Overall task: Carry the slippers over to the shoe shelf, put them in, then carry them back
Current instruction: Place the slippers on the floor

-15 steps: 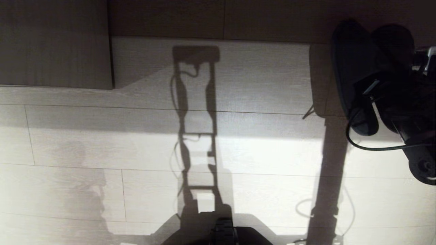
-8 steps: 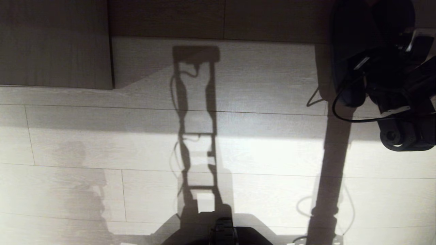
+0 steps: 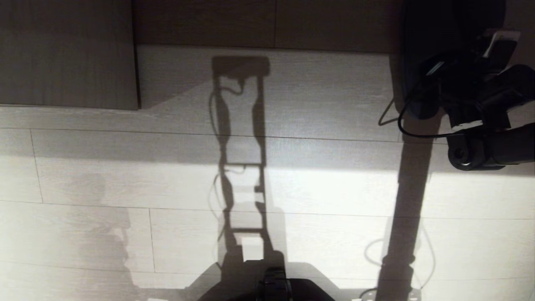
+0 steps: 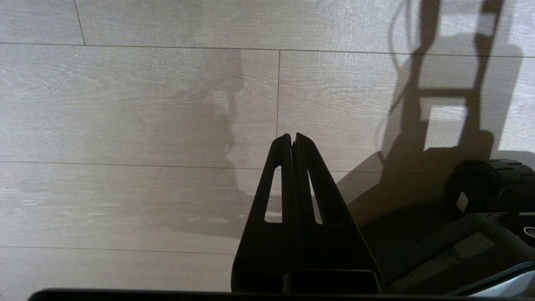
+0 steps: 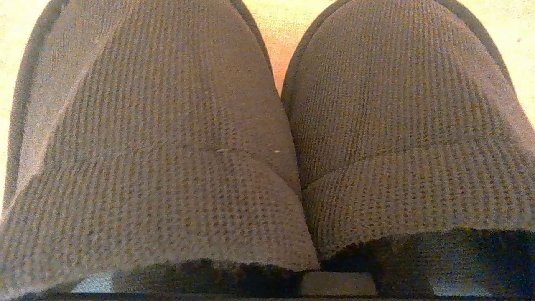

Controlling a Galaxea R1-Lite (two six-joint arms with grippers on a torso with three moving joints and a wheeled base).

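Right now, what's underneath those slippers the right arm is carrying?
Between the slippers a strip of pale surface shows. Everything directly beneath them is covered, including the right gripper's fingers.

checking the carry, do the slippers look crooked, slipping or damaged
Nothing stands out. The slippers sit side by side, toes level, fabric intact, at the right gripper. The left gripper is shut over bare floor.
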